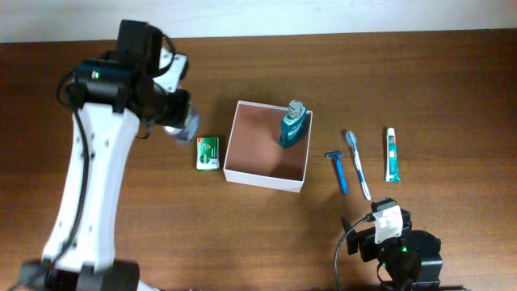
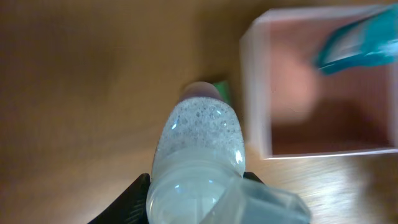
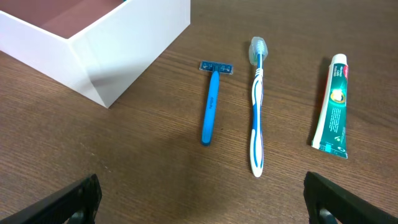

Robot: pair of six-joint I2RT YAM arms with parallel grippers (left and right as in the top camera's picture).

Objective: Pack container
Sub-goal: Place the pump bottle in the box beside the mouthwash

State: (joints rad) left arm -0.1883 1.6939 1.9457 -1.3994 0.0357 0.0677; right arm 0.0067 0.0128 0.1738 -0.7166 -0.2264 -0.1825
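While the white container (image 1: 264, 179) sits mid-table, a teal bottle (image 1: 294, 125) stands in its far right corner and a green soap pack (image 1: 208, 153) lies just left. Left wrist: the left gripper (image 2: 196, 196) clamps a clear foamy bottle (image 2: 199, 143). Right wrist: the right gripper (image 3: 205, 208) gapes wide before a razor (image 3: 210, 109), toothbrush (image 3: 256, 106) and toothpaste (image 3: 333, 106).

Razor (image 3: 210, 109), toothbrush (image 3: 257, 106) and toothpaste tube (image 3: 334, 106) lay side by side on the wooden table (image 3: 124, 162) — green soap pack (image 1: 208, 153) well apart.
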